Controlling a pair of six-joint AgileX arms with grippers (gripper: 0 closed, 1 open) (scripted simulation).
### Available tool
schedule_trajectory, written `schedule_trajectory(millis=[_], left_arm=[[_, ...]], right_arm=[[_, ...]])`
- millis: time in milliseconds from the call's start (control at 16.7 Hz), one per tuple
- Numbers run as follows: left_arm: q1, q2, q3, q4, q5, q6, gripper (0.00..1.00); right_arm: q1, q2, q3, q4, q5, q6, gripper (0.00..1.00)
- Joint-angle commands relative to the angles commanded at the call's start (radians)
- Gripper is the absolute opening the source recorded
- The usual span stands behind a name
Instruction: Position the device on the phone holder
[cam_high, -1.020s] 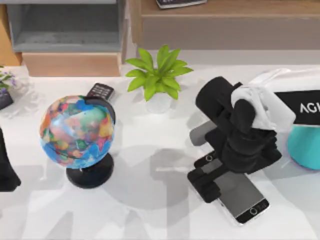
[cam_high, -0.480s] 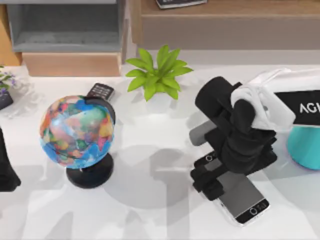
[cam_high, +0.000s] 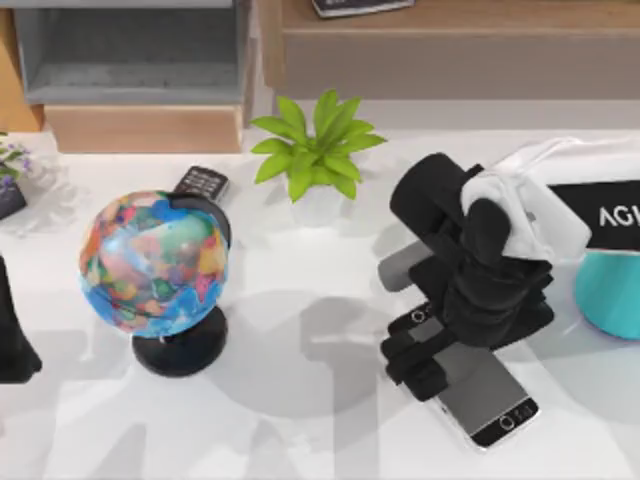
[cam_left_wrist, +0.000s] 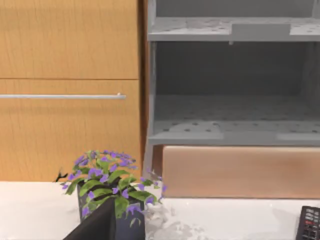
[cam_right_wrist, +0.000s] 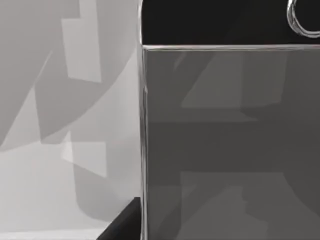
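Since 1 s ago the right gripper (cam_high: 418, 352) has crept slightly right over the device's far end; the rest is unchanged. Table (cam_high: 300, 420) largest, then globe (cam_high: 155, 265) at left and plant (cam_high: 315, 150) at back. Device (cam_high: 485, 395) lies flat, right-front. Can't tell right fingers' spread. Left arm parked at left edge.

One smartphone (cam_high: 487, 389), one globe (cam_high: 153, 262), one remote (cam_high: 201, 182), two potted plants (cam_high: 314, 152).

R arm in from 3 o'clock, wrist bent down; right gripper (cam_high: 425, 362) low at 5 o'clock. L arm (cam_high: 14, 335) parked, 9 o'clock edge.
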Motion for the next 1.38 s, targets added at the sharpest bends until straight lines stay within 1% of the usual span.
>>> schedule_trajectory(millis=[60,480,780,1080,1380], left_arm=[[0.0,0.0,0.0,0.0,0.0,0.0,1.0],[0.0,0.0,0.0,0.0,0.0,0.0,1.0],[0.0,0.0,0.0,0.0,0.0,0.0,1.0],[0.0,0.0,0.0,0.0,0.0,0.0,1.0],[0.0,0.0,0.0,0.0,0.0,0.0,1.0]], right_arm=[[-0.002,-0.04,0.014,-0.022,0.003,0.0,0.0],[-0.002,-0.077,0.051,-0.096,0.002,-0.001,0.0],[-0.004,-0.081,0.056,-0.09,-0.001,0.0,0.0],[-0.053,-0.221,0.099,-0.005,-0.057,-0.015,0.0],[-0.179,-0.454,0.075,0.166,-0.164,-0.046,0.0]])
